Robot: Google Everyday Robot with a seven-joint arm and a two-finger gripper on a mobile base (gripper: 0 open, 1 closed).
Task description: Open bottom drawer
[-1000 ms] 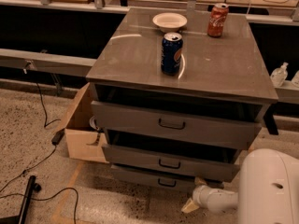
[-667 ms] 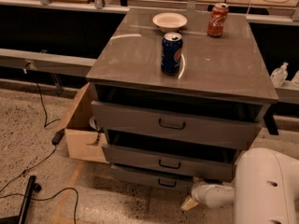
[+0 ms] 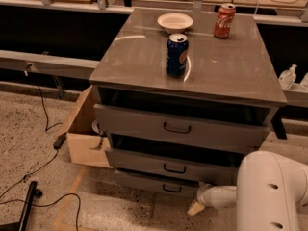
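Observation:
The grey cabinet [image 3: 192, 61] has three drawers. The bottom drawer [image 3: 144, 181] is the slimmest, low near the floor, with a small dark loop handle [image 3: 172, 188] at its centre. It looks shut or nearly shut. My gripper [image 3: 195, 208] is low by the floor, just right of and below that handle, at the drawer's lower right corner. Its tan tip points left and down. My white arm [image 3: 269, 191] fills the lower right corner.
A blue can [image 3: 176, 55], a red can [image 3: 224, 20] and a white bowl [image 3: 175, 21] stand on the cabinet top. An open cardboard box [image 3: 84, 138] sits left of the cabinet. Black cables [image 3: 43, 162] lie on the speckled floor.
My white arm has shifted slightly left in the picture. The gripper stays low by the bottom drawer's right corner. The drawers have not moved.

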